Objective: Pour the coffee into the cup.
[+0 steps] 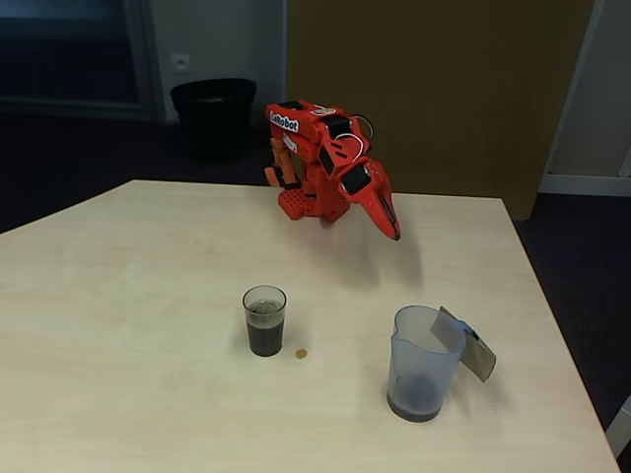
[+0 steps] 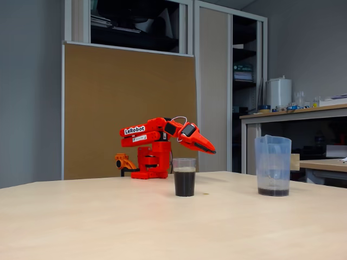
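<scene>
Fingers (image 1: 392, 229) closed, empty — cup (image 1: 264, 320) well apart

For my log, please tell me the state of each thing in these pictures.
cup: upright, mostly full of coffee, free.
jug: upright, nearly empty, dark dregs at bottom.
drop: small brown spot on table beside cup.
gripper: fingers together, holding nothing, raised off the table near the arm's base.

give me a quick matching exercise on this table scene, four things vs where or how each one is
Things:
1. cup
2. jug
3. tool
4. brown drop

States:
A. in the air, holding nothing
B. mostly full of dark coffee
C. on the tabletop right beside the cup
D. only a thin dark layer at the bottom

Pairs: 1-B, 2-D, 3-A, 4-C
</scene>
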